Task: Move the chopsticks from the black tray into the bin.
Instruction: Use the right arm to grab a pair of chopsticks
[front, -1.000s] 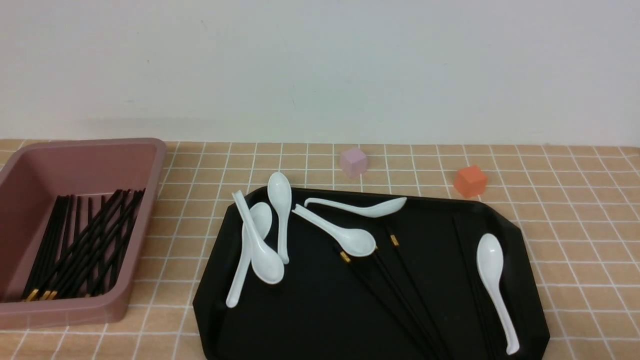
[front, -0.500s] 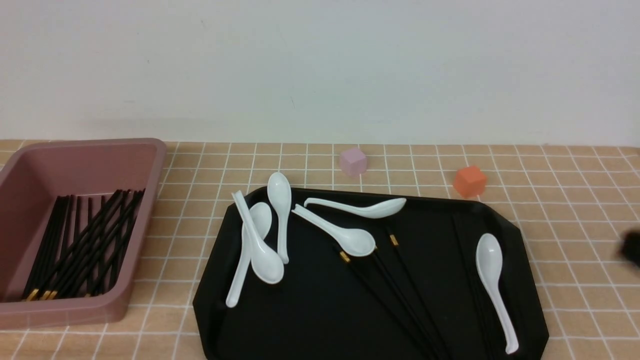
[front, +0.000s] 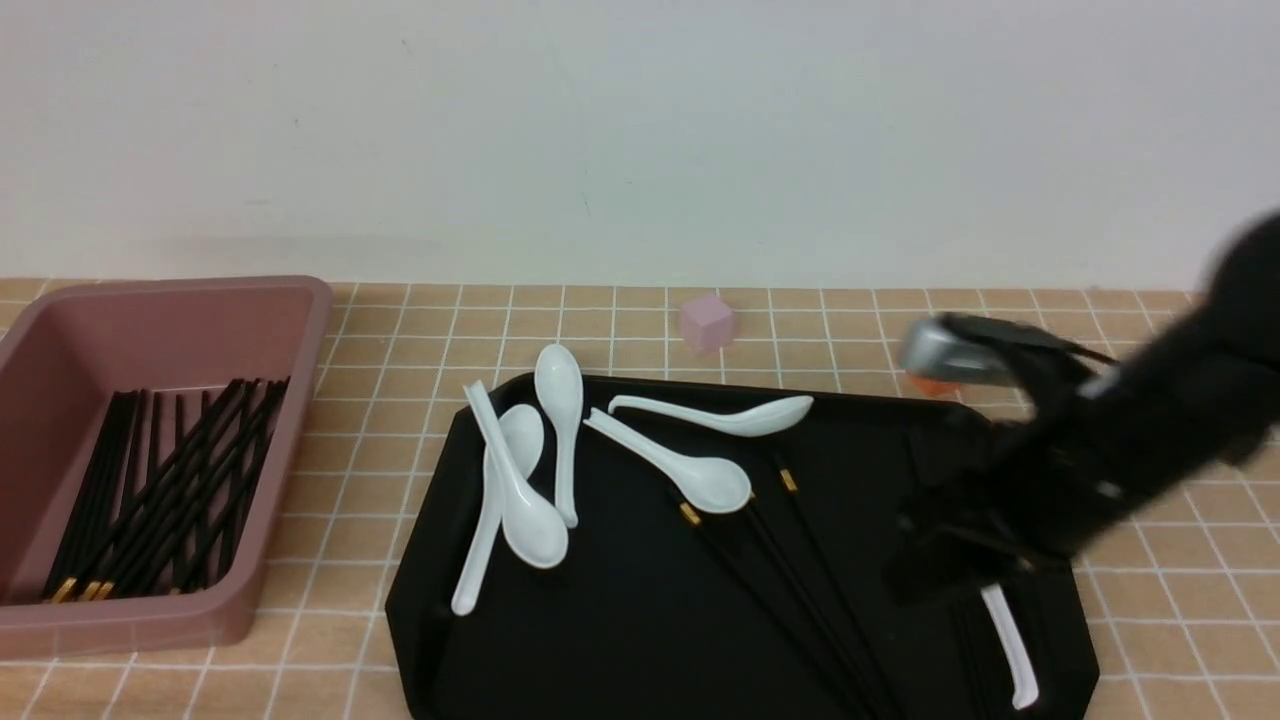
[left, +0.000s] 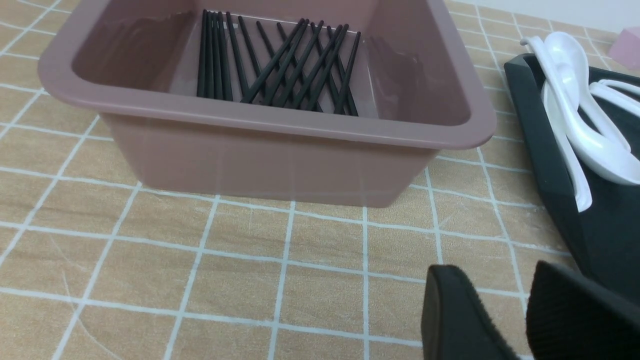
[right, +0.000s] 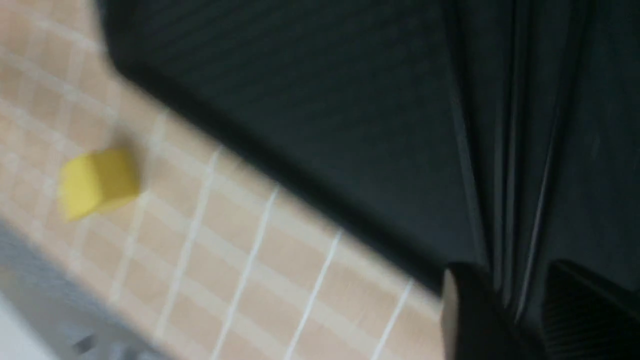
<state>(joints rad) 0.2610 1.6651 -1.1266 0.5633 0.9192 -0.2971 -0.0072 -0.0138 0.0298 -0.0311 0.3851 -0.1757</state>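
White spoons (front: 530, 525): five left of the right gripper (front: 915, 550), sixth spoon (front: 1005, 640) under it. Lilac cube (front: 707, 322) and orange cube (front: 928, 384): beyond it.

The black tray (front: 620, 620) is seen to be matt, like moulded plastic. The bin (front: 310, 340) is made of smooth, satin pink plastic. The spoons (front: 530, 530) are glazed, shiny white; the chopsticks (front: 690, 515) are finished in dark lacquer with gold metallic bands. The bench (front: 450, 320) is covered by a matt checked surface.
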